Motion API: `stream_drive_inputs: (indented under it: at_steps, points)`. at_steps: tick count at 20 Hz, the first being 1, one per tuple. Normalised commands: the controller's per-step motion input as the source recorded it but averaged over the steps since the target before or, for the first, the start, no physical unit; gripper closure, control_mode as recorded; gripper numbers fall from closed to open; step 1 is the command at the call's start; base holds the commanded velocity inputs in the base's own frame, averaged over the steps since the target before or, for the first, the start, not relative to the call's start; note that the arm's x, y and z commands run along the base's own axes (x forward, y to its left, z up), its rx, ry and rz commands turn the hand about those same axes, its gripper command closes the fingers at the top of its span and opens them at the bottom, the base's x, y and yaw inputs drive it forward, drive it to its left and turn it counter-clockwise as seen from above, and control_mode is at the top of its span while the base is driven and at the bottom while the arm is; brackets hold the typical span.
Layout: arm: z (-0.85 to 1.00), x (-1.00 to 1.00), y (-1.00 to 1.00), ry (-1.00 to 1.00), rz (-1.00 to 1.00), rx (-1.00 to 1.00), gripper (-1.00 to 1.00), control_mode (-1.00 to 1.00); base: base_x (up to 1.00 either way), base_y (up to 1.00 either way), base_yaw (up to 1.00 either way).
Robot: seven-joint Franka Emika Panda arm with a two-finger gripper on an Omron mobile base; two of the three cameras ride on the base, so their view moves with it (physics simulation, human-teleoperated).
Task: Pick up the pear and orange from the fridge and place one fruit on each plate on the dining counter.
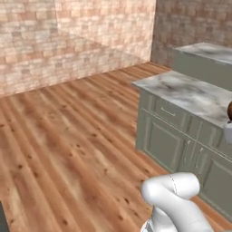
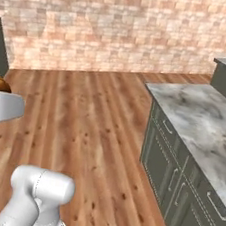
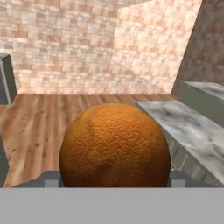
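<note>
Orange fruit sits clamped in the gripper, apparently; carry level toward the dining counter at two o'clock.

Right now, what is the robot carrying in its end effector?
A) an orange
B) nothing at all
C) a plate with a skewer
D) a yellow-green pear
A: in the hand view a round, dimpled orange sits between the end effector's fingertips, with the wooden floor and a marble-topped counter behind it.
</note>
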Motion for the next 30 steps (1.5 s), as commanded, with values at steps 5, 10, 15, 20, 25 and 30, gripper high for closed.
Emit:
stream_drive_inputs:
  at_steps: [5,10,15,20,25,30]
  points:
    - [0.0,0.0,0.0,0.0,0.0,0.0,1.0,1.0,1.0,0.71,-0.22]
    - [0.0,0.0,0.0,0.0,0.0,0.0,1.0,1.0,1.0,0.64,-0.34]
    - [0.0,0.0,0.0,0.0,0.0,0.0,1.0,1.0,1.0,0.51,-0.39]
    - [0.0,0.0,0.0,0.0,0.0,0.0,1.0,1.0,1.0,0.51,-0.41]
    - [0.0,0.0,0.0,0.0,0.0,0.0,1.0,1.0,1.0,0.49,-0.39]
    - [0.0,0.0,0.0,0.0,0.0,0.0,1.0,1.0,1.0,0.46,-0.34]
